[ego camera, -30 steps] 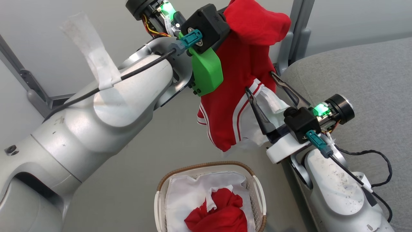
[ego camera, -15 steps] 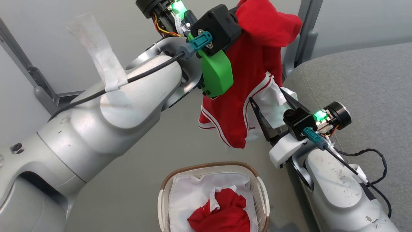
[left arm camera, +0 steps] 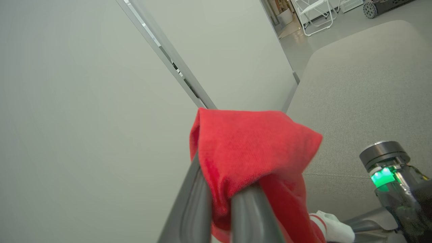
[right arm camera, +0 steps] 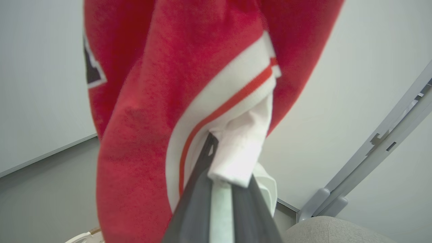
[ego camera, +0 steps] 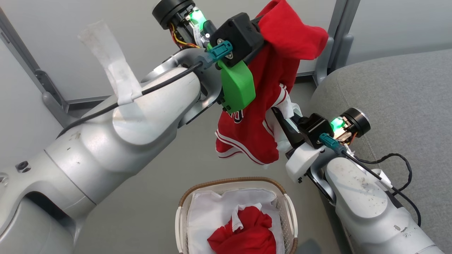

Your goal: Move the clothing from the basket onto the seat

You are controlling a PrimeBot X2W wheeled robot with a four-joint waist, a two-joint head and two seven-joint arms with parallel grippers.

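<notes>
Hanging in the upper centre of the head view, a red garment (ego camera: 254, 137) was held clear of the floor (ego camera: 148, 190) at two points. The left hand (left arm camera: 219, 199) was clamped on a fold of red fabric at the top of the garment, and the fold draped over both fingertips. The right hand (right arm camera: 227, 168), lower and further right in the head view, was closed narrow on the white inner fabric beside the striped trim. A dark print was partly visible on the hanging cloth. The basket (ego camera: 287, 211) stood on the floor at the bottom centre of the frame, below the garment. It contained a white liner (ego camera: 204, 215) and a second red garment (ego camera: 243, 236), bunched up. The seat (ego camera: 395, 91) occupied the right side of the frame, close beside the right arm.
</notes>
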